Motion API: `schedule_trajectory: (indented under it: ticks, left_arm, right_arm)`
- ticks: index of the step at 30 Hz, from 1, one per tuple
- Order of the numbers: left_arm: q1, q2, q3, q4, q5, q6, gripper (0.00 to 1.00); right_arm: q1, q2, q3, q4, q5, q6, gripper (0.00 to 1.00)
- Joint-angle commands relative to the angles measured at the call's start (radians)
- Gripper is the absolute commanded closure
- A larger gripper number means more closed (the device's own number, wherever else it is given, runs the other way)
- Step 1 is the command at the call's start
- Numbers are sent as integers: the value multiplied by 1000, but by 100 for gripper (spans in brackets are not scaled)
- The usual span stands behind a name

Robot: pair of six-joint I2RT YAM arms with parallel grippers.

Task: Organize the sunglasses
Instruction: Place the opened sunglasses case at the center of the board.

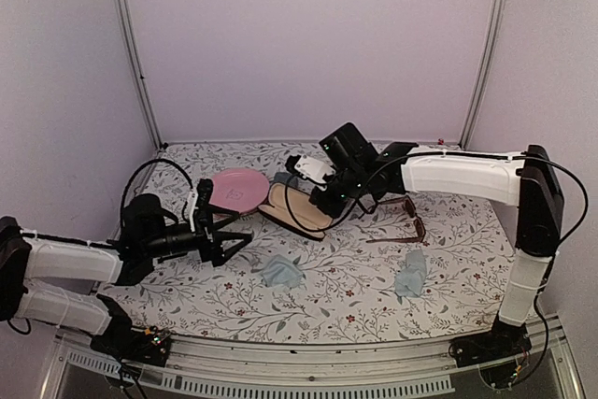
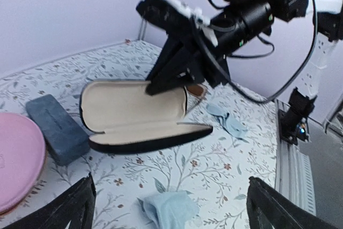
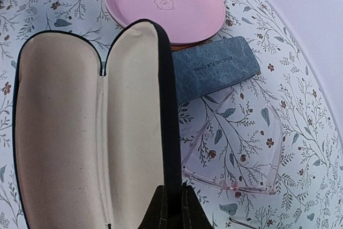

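The left gripper (image 1: 245, 231) has its jaws spread wide. The right gripper (image 3: 174, 207) pinches the open case's (image 3: 59, 132) rim, with pale sunglasses (image 3: 236, 186) at the case's three o'clock.

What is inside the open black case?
Empty. The black case lies wide open, and both tan-lined halves are bare; the pale sunglasses lie outside beside it.

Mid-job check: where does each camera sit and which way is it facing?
Top external: high behind the robot, looking down on the table; left tool and right tool show.
Left wrist: low, facing across at the right tool and open black case; own spread fingers at bottom corners.
Right wrist: looking down on the case and pale sunglasses; own shut fingers pinch the case's rim.
Shared: both wrist views show the case, pink plate and grey-blue case.
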Motion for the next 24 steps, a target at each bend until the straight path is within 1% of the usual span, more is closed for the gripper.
schedule_trajectory:
  ticks: [1,6,9,14,20,24]
  left_arm:
    - [15,-170,-4,-172,-292,-10,1]
    - [18,-350,-23,-286,-477,-19,1]
    - [21,-428,-36,-334,-540,-19,1]
    - [22,-494,-46,-372,-562,-17,1]
    - [22,-502,-46,-389,-573,-21,1]
    - [22,-505,-51,-387,-583,-24,1]
  right_arm:
    - [11,121,107,60,60,-74,100]
    - [48,265,195,108,125,-198,100]
    - [76,329,233,137,157,-264,100]
    - [112,399,268,191,196,-351,100]
    - [132,443,285,258,224,-425,98]
    - [135,476,313,282,279,-469,96]
